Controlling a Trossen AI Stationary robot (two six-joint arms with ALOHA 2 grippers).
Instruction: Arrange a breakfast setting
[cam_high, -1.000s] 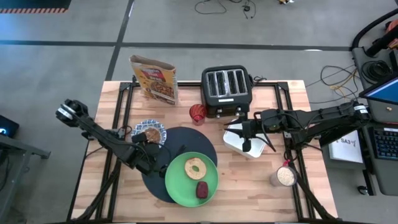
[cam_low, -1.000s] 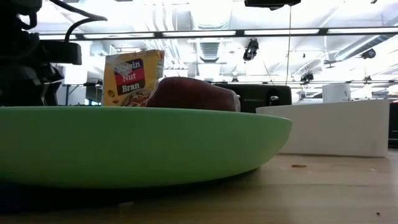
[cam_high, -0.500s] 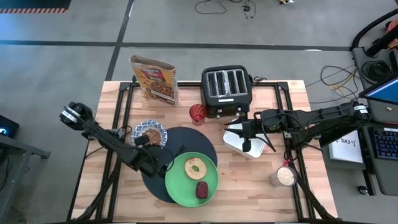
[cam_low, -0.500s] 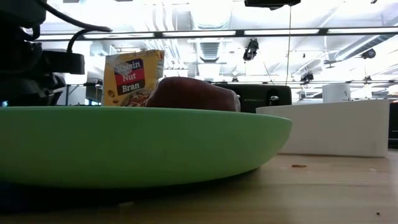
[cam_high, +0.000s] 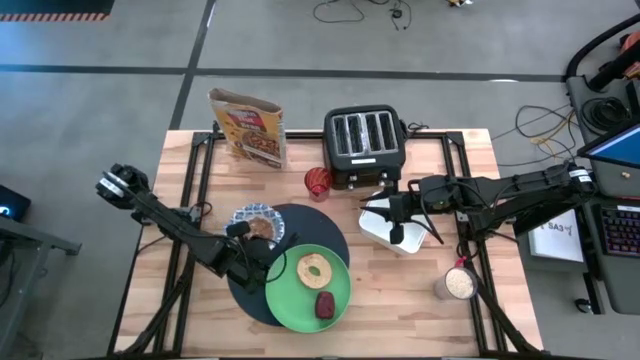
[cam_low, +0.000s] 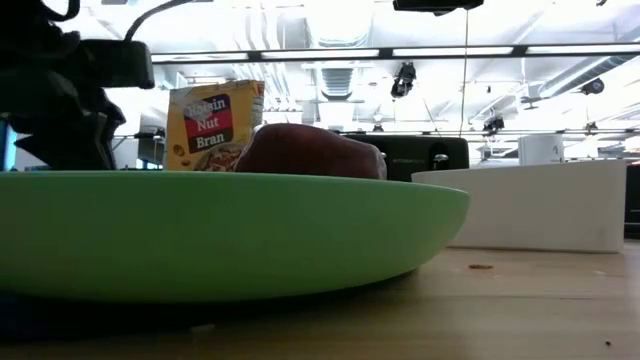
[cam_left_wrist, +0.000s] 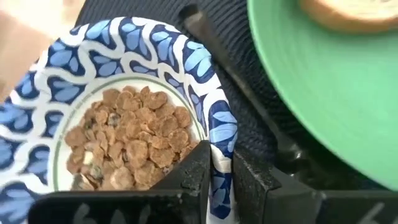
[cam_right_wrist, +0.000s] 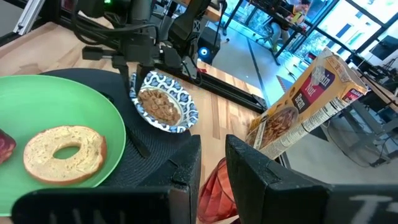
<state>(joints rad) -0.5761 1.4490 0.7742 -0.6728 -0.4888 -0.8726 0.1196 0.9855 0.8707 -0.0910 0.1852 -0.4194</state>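
Clamped on the rim of the blue-and-white patterned bowl, my left hand has its two fingers pinched together with the paper edge between them; the cereal inside looks undisturbed. Seen from above, that hand sits left of centre in the frame, with the bowl lying across the upper-left edge of the big round black mat. The lime-green plate rests on the mat's lower right part, carrying the tan bagel ring and, below it, the dark-red food lump. The dark spoon lies on the mat between bowl and plate. My right hand waits over the white tray, right of centre, fingers nearly closed and holding nothing.

By my judgement the setting is mostly laid: mat, plate and food look placed. What's left seems to be settling the bowl fully into its spot and letting go, perhaps tidying the spoon.
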